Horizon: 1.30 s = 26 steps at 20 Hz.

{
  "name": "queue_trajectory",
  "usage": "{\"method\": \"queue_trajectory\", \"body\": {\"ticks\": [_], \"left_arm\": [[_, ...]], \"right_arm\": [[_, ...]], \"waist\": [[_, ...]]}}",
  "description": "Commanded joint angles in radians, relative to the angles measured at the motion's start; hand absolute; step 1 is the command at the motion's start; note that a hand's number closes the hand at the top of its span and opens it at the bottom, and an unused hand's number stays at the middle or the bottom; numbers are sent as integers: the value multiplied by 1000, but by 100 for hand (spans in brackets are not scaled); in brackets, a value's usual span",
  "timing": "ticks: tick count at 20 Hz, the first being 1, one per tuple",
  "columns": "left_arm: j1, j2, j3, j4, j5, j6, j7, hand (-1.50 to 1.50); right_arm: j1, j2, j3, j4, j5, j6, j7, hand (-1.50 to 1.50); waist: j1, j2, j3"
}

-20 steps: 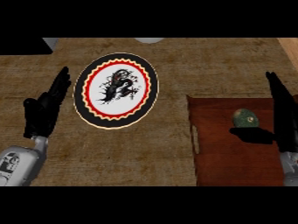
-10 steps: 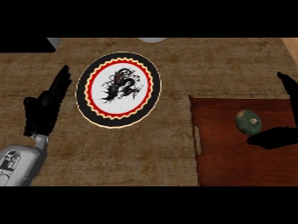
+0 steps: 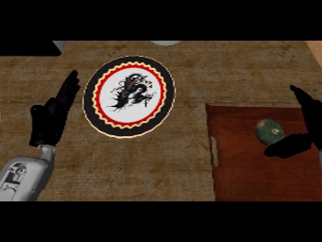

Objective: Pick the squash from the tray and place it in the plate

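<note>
Sitting squash (image 3: 268, 131) in brown tray (image 3: 247, 175), plate (image 3: 129, 96) apart.

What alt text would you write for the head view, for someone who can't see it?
A small green squash lies on a reddish-brown tray at the right, with the robot's open right hand just beside it, thumb reaching toward it. A round patterned plate sits on the counter to the left, and the open left hand rests left of the plate.
</note>
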Motion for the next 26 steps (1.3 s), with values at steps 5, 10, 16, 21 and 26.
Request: {"method": "queue_trajectory", "body": {"ticks": [5, 10, 16, 21, 26], "left_arm": [[-16, -32, 41, -2, -20, -36, 14, 0], [-49, -68, 77, 94, -58, -72, -29, 0], [44, -71, 105, -16, -76, -115, -3, 0], [15, -111, 109, 44, -122, -99, -51, 0], [-37, -126, 122, 0, -132, -83, 58, 0]], "right_arm": [[-58, 97, -5, 251, 75, 48, -95, -150], [13, 139, -53, 203, 109, 72, -118, -150], [21, 187, -95, 272, 172, 84, -177, -150], [-18, 196, -129, 430, 219, 64, -278, -150], [-33, 213, -136, 453, 304, -43, -341, 150]], "waist": [[5, 1, 0], [-5, 0, 0], [-2, -1, 0], [-1, 1, 0], [-2, 0, 0]]}}
